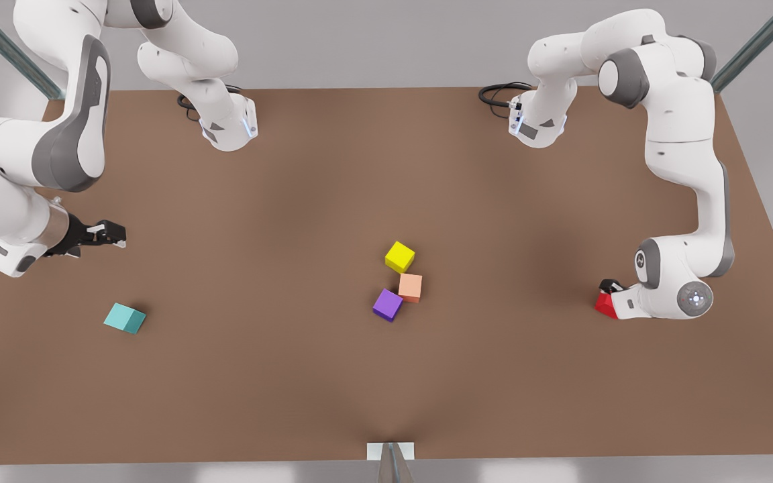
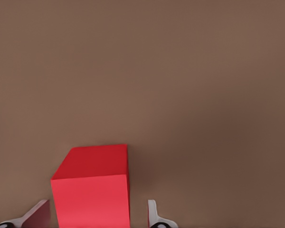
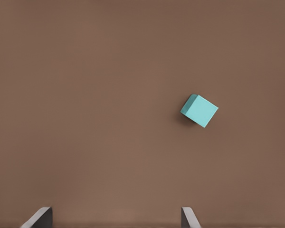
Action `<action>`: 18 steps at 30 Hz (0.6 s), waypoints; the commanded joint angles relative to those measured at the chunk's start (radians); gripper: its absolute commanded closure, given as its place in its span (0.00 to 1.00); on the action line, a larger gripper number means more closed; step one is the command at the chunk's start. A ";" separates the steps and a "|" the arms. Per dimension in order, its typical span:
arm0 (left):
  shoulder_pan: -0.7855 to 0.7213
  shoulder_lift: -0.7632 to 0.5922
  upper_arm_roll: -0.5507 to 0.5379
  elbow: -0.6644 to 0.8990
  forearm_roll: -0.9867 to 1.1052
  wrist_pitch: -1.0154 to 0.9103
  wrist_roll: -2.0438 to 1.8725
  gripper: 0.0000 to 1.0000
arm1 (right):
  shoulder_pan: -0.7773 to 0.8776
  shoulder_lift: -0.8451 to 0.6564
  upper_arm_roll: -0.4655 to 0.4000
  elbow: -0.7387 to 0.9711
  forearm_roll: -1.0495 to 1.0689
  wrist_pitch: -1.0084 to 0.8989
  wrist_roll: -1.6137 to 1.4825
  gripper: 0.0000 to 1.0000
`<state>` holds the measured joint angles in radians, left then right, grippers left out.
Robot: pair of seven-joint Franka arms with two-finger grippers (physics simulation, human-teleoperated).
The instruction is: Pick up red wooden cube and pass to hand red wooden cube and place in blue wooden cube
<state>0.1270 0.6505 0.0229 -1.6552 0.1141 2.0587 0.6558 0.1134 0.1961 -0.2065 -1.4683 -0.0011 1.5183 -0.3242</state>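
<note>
The red wooden cube (image 1: 604,306) (image 2: 92,190) rests on the brown table (image 1: 279,376) at the front view's right. My left gripper (image 1: 608,290) (image 2: 97,217) is lowered over it, open, with one finger on each side of the cube and a small gap showing at one finger (image 2: 153,214). The blue wooden cube (image 1: 125,318) (image 3: 199,110), teal in colour, lies on the table at the front view's left. The hand, my right gripper (image 1: 115,234) (image 3: 115,219), hovers open above and behind that teal cube, holding nothing.
A yellow cube (image 1: 400,257), a salmon-orange cube (image 1: 410,287) and a purple cube (image 1: 388,304) cluster at the table's middle. Both arm bases (image 1: 229,127) (image 1: 537,124) stand at the far edge. A small white bracket (image 1: 390,451) sits at the near edge.
</note>
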 commanded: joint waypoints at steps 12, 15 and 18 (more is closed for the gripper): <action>0.005 0.066 0.006 0.005 0.001 0.074 -0.096 0.00 | 0.002 0.003 0.001 -0.007 0.001 -0.009 -0.035 0.00; 0.005 0.080 0.006 0.005 0.001 0.090 -0.096 0.00 | 0.002 0.003 0.001 -0.007 0.001 -0.009 -0.038 0.00; 0.005 0.081 0.006 0.005 0.001 0.090 -0.096 0.00 | 0.003 0.005 0.001 -0.009 0.000 -0.009 -0.039 0.00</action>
<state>0.1316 0.7321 0.0291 -1.6510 0.1144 2.1304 0.5970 0.1156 0.2016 -0.2050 -1.4767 -0.0017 1.5107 -0.3466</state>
